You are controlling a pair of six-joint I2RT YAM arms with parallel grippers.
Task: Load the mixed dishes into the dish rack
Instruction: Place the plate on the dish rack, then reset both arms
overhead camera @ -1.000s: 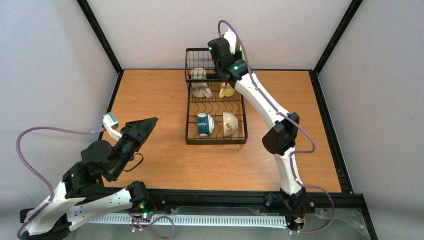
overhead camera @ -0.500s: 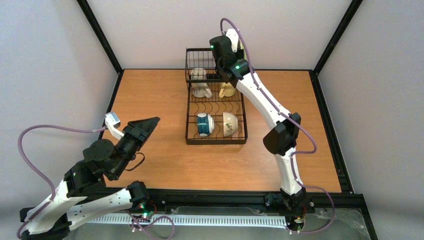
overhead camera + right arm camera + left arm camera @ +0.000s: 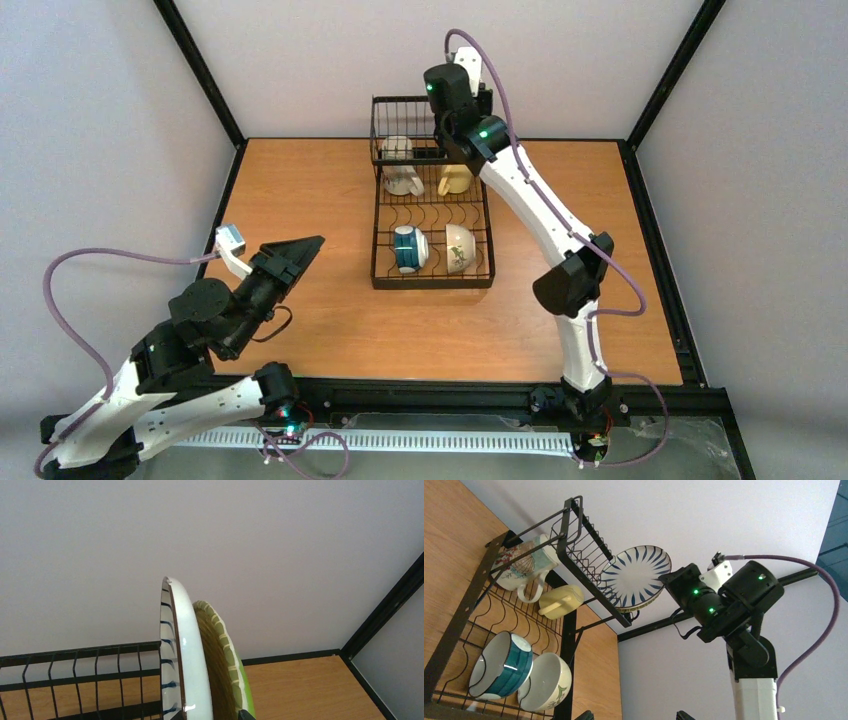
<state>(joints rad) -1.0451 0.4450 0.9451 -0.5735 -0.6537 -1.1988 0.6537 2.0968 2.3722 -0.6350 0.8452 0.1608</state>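
- Left end effector (image 3: 308,245): fingers apart, empty, over the tabletop (image 3: 330,330).
- Right end effector (image 3: 671,582): at the white plate (image 3: 192,650); grip cannot be told.
- White and green plate (image 3: 227,665) upright beside the rack (image 3: 432,283) basket.

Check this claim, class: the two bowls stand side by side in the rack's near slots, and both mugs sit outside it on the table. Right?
No: the top external view shows the white mug and cream-yellow mug inside the dish rack, behind the teal-and-white bowl and white bowl, which do stand side by side in its near slots.
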